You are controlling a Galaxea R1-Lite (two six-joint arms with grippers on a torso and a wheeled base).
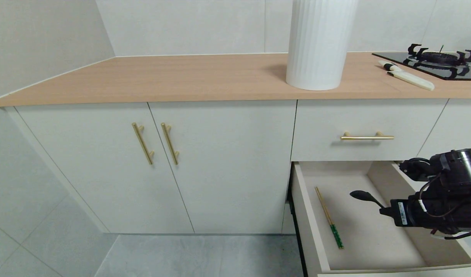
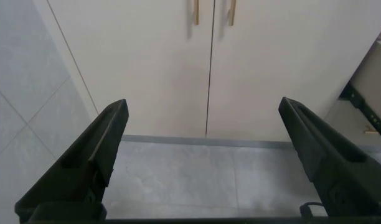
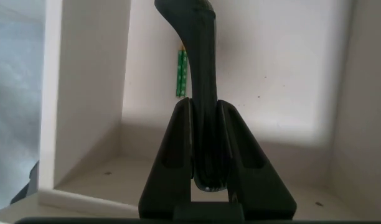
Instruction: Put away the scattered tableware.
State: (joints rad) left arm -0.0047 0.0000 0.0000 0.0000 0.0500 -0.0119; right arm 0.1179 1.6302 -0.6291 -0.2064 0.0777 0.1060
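Your right gripper (image 1: 385,211) is clamping its jaws on the handle of the black spoon (image 1: 364,196), which is hanging over the open drawer (image 1: 305,215). The spoon's long axis is running straight out from the jaws, bowl end leading toward the chopsticks (image 1: 329,223) lying front-to-back near the drawer's left wall. Your left gripper (image 2: 203,155), jaws spread wide on nothing, is facing the cabinet doors (image 2: 147,62) well apart — so the set-down is looking like the right arm's job.

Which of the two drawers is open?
The lower drawer, holding chopsticks; the upper drawer, with the gold handle, is shut.
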